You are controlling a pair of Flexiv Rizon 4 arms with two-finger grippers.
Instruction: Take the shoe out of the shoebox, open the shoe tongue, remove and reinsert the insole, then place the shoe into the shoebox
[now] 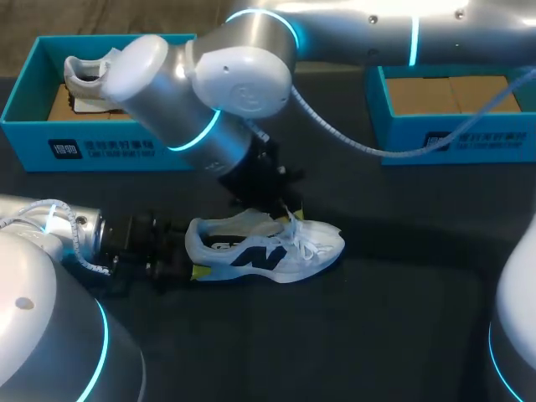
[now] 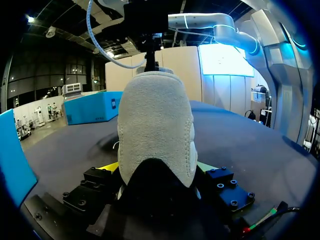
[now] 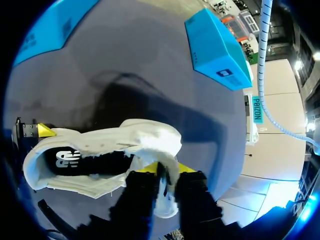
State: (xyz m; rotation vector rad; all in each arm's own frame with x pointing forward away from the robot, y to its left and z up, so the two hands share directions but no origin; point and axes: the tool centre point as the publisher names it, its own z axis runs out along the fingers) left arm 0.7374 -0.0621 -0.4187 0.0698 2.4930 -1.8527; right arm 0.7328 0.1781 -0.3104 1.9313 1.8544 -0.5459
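A white sneaker with a dark side logo lies on the dark table, toe to the right. My left gripper comes in low from the left. Its yellow-tipped fingers press the grey heel from both sides. My right arm reaches past the middle from the upper right. Its gripper stands over the shoe's opening, fingers shut on the white tongue. The dark insole shows inside the shoe in the right wrist view.
A blue shoebox at the back left holds a second white shoe. Another blue box stands at the back right with a brown cardboard floor. My right arm's cable hangs between them.
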